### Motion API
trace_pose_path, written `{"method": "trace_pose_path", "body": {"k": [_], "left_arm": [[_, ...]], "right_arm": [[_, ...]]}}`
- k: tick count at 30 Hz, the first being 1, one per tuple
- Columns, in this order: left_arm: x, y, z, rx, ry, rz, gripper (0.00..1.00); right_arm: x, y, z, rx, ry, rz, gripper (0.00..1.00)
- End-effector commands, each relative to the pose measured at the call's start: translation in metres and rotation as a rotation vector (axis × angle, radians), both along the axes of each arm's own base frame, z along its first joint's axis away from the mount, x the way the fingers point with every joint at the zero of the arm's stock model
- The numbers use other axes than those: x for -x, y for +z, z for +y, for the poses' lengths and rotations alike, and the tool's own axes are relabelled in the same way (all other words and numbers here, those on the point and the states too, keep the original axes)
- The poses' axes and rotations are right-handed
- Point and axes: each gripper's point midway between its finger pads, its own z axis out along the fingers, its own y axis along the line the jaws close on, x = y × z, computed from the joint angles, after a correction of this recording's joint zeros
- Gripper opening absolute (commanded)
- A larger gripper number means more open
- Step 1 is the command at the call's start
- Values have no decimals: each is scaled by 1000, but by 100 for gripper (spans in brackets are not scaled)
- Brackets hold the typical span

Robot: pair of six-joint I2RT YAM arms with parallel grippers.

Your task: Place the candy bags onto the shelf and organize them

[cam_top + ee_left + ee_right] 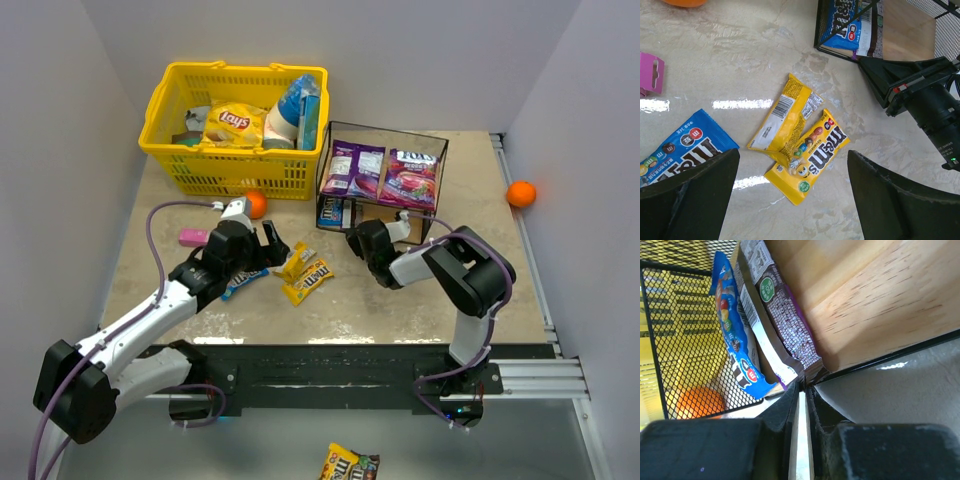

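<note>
Two purple candy bags lie on the top board of the shelf. On its lower board a blue packet and a brown packet stand on edge at the left end. My right gripper is shut to a sliver, its tips against the brown packet's lower corner. Two yellow packets overlap on the table. My left gripper hangs wide open above them. Another blue packet lies by its left finger.
A yellow basket with a Lays bag stands at the back left. One orange ball sits in front of it, another by the right wall. A pink pack lies at the left. A packet lies below the table's front edge.
</note>
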Motion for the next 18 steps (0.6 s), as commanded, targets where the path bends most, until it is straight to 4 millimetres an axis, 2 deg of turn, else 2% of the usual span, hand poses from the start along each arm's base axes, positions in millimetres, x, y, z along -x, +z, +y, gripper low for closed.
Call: {"method": "trace_pose_path", "body": {"k": [1,9,18], "left_arm": [[-7,19,0,22,5,-54,95],[-7,17,0,23,6,-47,95],[-6,17,0,25,7,-46,95]], "right_arm": [[-10,7,1,-14,5,-29,12],[-10,15,0,-31,-3,-58,17],[-4,23,-8,-55,-31,-82,29]]}}
